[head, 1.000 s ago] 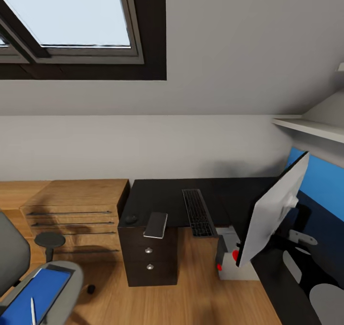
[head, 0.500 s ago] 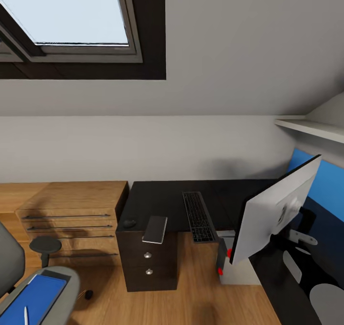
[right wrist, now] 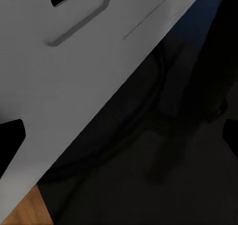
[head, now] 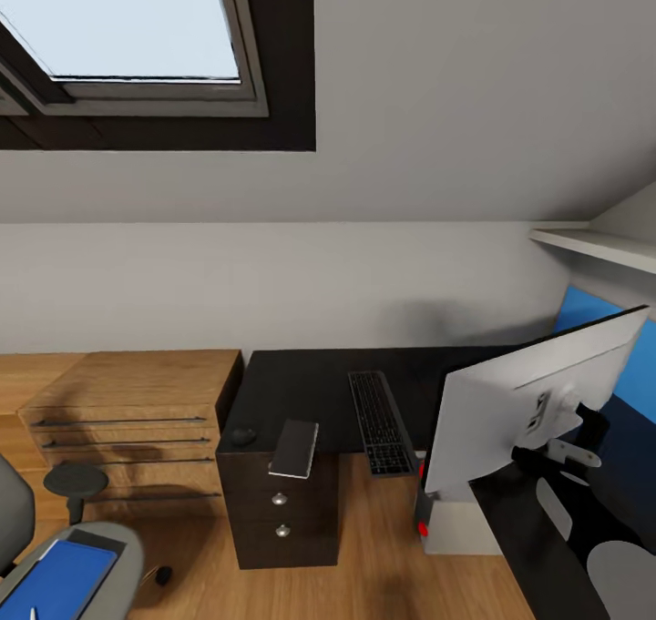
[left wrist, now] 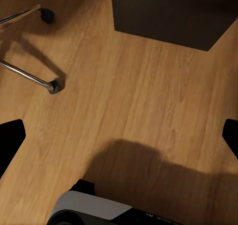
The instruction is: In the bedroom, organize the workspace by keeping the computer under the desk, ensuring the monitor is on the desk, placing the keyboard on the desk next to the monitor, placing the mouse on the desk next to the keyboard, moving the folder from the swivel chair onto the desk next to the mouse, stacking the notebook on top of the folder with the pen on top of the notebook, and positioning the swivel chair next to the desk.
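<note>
Now the glossy black desk (head: 301, 388) under the skylight (head: 137, 28) carries keyboard (head: 378, 420), mouse (head: 242, 436), notebook (head: 294, 448) and the monitor (head: 519, 411), which is rearward-facing as before, blue folder (head: 59, 579) on the swivel chair (head: 109, 552), both grippers' fingertips spread wide apart

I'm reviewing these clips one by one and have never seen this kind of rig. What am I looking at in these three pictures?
These are simulator renders from a wheeled two-armed robot. The head view looks down on a black desk bearing a keyboard, mouse, notebook and monitor seen from its back. A blue folder lies on the swivel chair. The left wrist view looks at the wood floor and the chair's metal legs. The right wrist view sits close behind the monitor. Whether either arm's jaws are holding anything cannot be told.
</note>
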`<state>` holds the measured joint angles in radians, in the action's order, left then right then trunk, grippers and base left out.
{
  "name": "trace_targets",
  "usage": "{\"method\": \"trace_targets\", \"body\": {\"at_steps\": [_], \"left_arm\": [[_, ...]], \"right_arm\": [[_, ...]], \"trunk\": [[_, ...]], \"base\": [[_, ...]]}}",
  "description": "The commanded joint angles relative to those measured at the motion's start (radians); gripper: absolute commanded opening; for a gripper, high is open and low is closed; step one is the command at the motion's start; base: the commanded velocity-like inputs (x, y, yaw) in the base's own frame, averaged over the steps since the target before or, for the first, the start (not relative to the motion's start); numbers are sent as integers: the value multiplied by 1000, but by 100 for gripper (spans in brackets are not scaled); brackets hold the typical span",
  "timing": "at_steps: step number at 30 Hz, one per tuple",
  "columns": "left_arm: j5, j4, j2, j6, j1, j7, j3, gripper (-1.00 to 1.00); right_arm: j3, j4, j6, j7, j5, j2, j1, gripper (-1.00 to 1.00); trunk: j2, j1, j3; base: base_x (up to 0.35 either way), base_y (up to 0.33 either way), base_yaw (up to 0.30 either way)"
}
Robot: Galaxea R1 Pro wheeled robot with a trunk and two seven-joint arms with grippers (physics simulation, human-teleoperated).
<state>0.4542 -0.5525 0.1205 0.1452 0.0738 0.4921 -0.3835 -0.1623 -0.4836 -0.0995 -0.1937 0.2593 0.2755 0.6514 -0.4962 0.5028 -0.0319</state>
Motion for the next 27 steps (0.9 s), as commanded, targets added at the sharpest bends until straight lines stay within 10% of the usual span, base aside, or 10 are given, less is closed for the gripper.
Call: {"method": "trace_targets", "body": {"at_steps": [1,27], "left_arm": [[11,0,-1,7,1,6,-8,100],[11,0,-1,8,1,9,-8,100]], "right_arm": [[1,-3,-5,-3,8,0,1,100],[0,-6,-5,-1,8,-1,1,100]], "trunk": [[-2,1,-2],[-2,1,-2]], "base": [[246,0,0],[19,0,0]]}}
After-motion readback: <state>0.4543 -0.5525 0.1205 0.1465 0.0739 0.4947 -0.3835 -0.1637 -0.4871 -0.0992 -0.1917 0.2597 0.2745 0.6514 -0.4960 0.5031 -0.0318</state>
